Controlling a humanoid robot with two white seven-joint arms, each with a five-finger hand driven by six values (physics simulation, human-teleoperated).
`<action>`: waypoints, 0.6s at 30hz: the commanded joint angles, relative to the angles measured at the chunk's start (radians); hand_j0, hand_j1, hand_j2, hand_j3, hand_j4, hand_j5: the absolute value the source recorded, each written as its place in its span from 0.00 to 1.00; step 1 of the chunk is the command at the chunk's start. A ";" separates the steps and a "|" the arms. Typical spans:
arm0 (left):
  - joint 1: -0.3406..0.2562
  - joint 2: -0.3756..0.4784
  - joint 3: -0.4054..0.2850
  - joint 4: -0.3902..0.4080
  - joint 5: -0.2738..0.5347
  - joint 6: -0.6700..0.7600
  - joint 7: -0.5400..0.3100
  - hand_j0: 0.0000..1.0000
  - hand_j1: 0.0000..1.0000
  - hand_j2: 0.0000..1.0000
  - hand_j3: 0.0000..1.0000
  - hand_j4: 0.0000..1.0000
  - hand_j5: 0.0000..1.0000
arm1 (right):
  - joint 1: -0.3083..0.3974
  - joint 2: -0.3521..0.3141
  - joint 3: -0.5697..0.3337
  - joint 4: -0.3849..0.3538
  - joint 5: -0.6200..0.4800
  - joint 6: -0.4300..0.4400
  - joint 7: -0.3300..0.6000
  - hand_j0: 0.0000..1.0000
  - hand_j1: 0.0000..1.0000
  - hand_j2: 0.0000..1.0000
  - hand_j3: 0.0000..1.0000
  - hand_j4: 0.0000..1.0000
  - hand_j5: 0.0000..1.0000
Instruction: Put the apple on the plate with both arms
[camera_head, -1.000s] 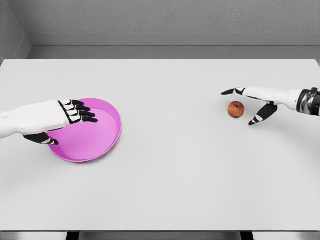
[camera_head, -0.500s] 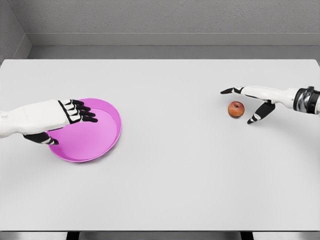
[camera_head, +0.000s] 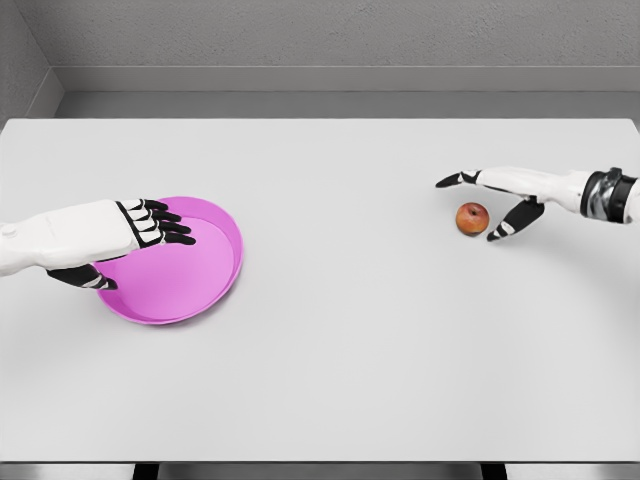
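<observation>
A small red apple (camera_head: 472, 217) rests on the white table at the right. My right hand (camera_head: 478, 205) hovers over it, fingers spread open, with the index tip beyond the apple and the thumb just to its right; nothing is grasped. A magenta plate (camera_head: 205, 270) lies on the left side of the table. My left hand (camera_head: 140, 245) sits over the plate's left part, fingers extended above its surface and thumb at the near-left rim, holding nothing.
The white table (camera_head: 330, 340) spans the whole view, with its front edge near the bottom. A grey wall runs behind the far edge. Between plate and apple lies a wide stretch of bare tabletop.
My right hand has crept left and slightly up, closing in around the apple. The left hand, plate and apple have stayed put.
</observation>
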 joint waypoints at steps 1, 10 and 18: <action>0.000 0.001 0.000 0.000 0.006 0.002 0.000 1.00 1.00 1.00 1.00 1.00 1.00 | -0.001 0.001 -0.002 0.000 -0.007 0.002 0.000 0.92 0.92 0.92 0.92 0.92 0.92; 0.000 0.001 0.000 0.000 0.006 0.002 0.000 1.00 1.00 1.00 1.00 1.00 1.00 | 0.000 0.004 0.003 0.000 -0.007 0.002 0.000 0.90 0.90 0.90 0.90 0.90 0.90; 0.002 -0.005 0.000 0.000 0.005 0.002 0.000 1.00 1.00 1.00 1.00 1.00 1.00 | 0.002 0.004 0.003 0.000 -0.007 0.002 0.000 0.84 0.84 0.84 0.84 0.84 0.84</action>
